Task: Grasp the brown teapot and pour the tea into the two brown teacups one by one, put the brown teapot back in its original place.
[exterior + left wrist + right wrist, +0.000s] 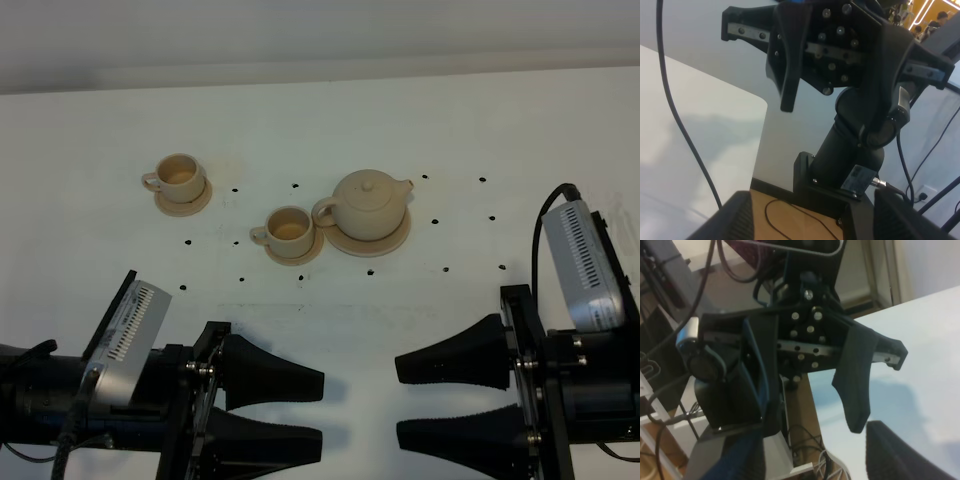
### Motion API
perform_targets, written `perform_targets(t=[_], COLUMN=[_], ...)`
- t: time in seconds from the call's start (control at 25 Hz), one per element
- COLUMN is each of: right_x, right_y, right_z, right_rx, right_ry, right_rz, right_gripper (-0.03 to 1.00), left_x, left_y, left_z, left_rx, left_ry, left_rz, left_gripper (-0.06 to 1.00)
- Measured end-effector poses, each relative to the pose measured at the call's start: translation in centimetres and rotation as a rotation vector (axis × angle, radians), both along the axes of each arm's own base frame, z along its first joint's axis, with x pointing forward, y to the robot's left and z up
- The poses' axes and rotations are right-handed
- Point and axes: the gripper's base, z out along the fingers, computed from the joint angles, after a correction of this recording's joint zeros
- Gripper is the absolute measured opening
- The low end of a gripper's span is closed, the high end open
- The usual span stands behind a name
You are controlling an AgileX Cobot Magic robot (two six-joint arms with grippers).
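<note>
Two brown teacups stand on the white table (500, 120). The left teacup (180, 176) is far over on the left arm's side. The middle teacup (288, 228) is closer to the centre and to the arms. Each rests on its own saucer, the left small saucer (186, 208) and the middle small saucer (300, 254), and both cup handles point left.

One brown teapot (368, 205), lid on and upright, sits on the one wide saucer (398, 240), just right of the middle teacup. Its loop handle faces that cup and its spout points toward the right arm's side. The wide saucer and the middle small saucer lie rim to rim; whether they touch cannot be told. That makes the middle teacup the closest thing to the teapot's handle.

More than a dozen small black dots (235, 190) mark the table around the crockery.

Two grippers are on the near side, tips facing each other. The left gripper (321, 410) and the right gripper (398, 400) each have their jaws spread with nothing between them. Both are well apart from the teapot and the cups.
</note>
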Motion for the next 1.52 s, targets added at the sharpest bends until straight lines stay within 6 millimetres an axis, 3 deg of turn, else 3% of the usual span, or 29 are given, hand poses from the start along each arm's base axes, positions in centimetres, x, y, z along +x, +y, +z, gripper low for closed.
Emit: perform_targets(t=[0.68,0.8,1.08,1.32,1.52], right_x=[-0.1,-0.2,0.7,2.9,4.9], right_y=[0.0,-0.1,0.0,-0.3,-0.4], right_z=[-0.3,-0.4,-0.1,0.2,1.6], right_rx=[-0.030,-0.039,-0.106,-0.208,-0.235], right_ry=[0.027,0.073,0.197,0.251,0.257], right_rz=[0.011,0.004,-0.059,-0.254,-0.398], right_gripper=[0.44,0.44,0.44,0.44,0.44], left_x=[0.0,0.9,3.5,3.0,1.0], left_y=[0.0,0.3,2.7,4.5,6.6], left_z=[0.0,0.5,4.5,8.7,10.3], left_rx=[0.001,-0.005,0.038,0.299,0.564], left_ry=[0.019,0.089,0.140,0.194,0.256], left_rz=[0.003,0.046,0.130,0.238,0.468], left_gripper=[0.50,0.50,0.50,0.50,0.50])
